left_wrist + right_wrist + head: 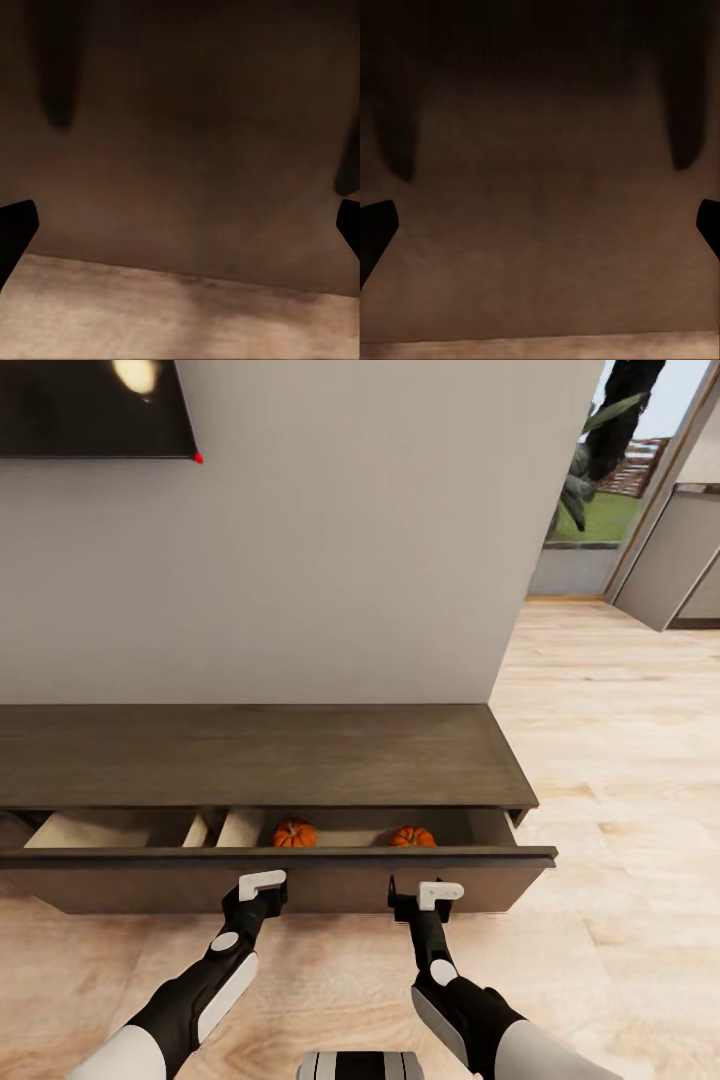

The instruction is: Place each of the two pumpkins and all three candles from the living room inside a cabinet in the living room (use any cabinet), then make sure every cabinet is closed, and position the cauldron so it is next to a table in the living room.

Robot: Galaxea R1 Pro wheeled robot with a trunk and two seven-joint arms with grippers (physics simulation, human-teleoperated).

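Grey wall (350, 530) fills the far side, w/ a dark screen (95, 405) at far left and a glass door (610, 480) w/ greenery far right. Pale wood floor (620, 760) runs along the right and under the robot.

The cabinet (250, 755), long, low, dark-brown, sits against the wall; its flat top is bare. Its drawer (300, 875) is pulled out toward the robot, pale inside, w/ dividers at left.

Two pumpkins lie in the drawer, well apart: left pumpkin (294, 834) near the mid divider, right pumpkin (412, 837) further right. Both small, orange, partly hidden by the drawer's front rim.

Left gripper (262, 887) and right gripper (428, 897) are both up close to the drawer front, just below its rim; can't tell if touching. Left wrist view: fingertips (16, 229) at opposite edges, wide apart, brown panel ahead, floor strip beyond. Right wrist view: fingertips (375, 229) likewise spread wide, nothing between, panel v. close.
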